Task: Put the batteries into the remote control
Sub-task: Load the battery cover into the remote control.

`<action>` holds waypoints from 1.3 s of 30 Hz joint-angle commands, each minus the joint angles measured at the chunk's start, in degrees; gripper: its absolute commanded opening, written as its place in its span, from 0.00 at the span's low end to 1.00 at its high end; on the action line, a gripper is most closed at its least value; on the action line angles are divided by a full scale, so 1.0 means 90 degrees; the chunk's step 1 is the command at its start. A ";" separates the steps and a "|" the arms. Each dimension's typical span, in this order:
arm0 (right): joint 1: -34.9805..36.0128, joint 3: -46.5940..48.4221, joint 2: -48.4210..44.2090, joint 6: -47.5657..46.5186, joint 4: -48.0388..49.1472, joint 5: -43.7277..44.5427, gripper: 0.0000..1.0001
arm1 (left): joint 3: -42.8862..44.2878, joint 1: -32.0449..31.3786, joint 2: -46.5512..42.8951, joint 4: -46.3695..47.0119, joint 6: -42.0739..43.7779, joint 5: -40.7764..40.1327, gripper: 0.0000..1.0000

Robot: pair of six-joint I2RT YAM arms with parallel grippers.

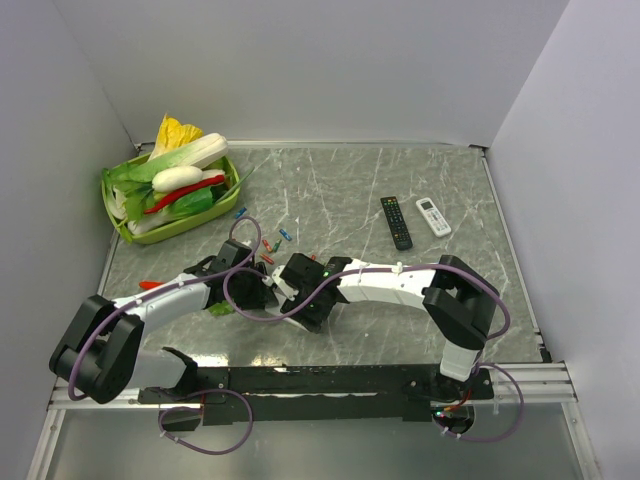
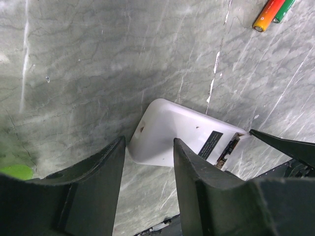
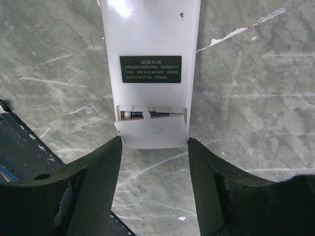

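Remote control [image 3: 150,39] lay white back up on the marble table [image 1: 330,190], mid-table, between the two arms' wrists. Black label [image 3: 150,68] sat on its back. Below the label the battery bay was partly uncovered, and two batteries [image 3: 145,115] lay side by side inside. The bay cover [image 3: 152,135] sat over the lower part of the bay, at the remote's end.

Right gripper [image 3: 154,141]: jaws wide, one finger on each side of the remote's cover end. Couldn't tell if the pads pressed it or just flanked it.

Left gripper [image 2: 148,142]: jaws narrowly apart, holding nothing. It hovered at the remote's other, rounded end, which showed through the gap between the fingers.

Loose cells lay on the table: an orange battery [image 2: 268,14] and a green battery [image 2: 284,10] touching side by side, apart from the remote. More small ones [image 1: 268,243] were scattered just beyond the grippers.

Green basket [image 1: 115,215] of vegetables sat at the far left corner. Black remote [image 1: 396,222] and white remote [image 1: 433,216] lay side by side, far right, well apart from the arms. Orange carrot [image 1: 150,284] lay beside the left arm.
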 commanded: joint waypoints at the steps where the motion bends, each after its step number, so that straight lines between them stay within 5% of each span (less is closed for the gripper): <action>1: -0.0056 0.0140 0.0097 0.0246 -0.0043 0.0132 0.65 | 0.0020 -0.0006 -0.0131 -0.0147 0.0069 -0.0036 0.49; 16: -0.0056 0.0198 -0.0322 0.0646 -0.0053 0.0152 0.69 | 0.0000 -0.0006 -0.0180 -0.0156 0.0059 -0.0046 0.49; 28: -0.0046 0.0150 -0.1113 0.1174 0.0064 0.0083 0.84 | 0.0010 -0.0006 -0.0180 -0.0147 0.0059 -0.0016 0.51; 39: -0.0787 -0.1148 -0.2167 0.3701 0.0961 -0.0267 0.83 | -0.0010 -0.0006 -0.0219 -0.0108 -0.0048 0.0062 0.55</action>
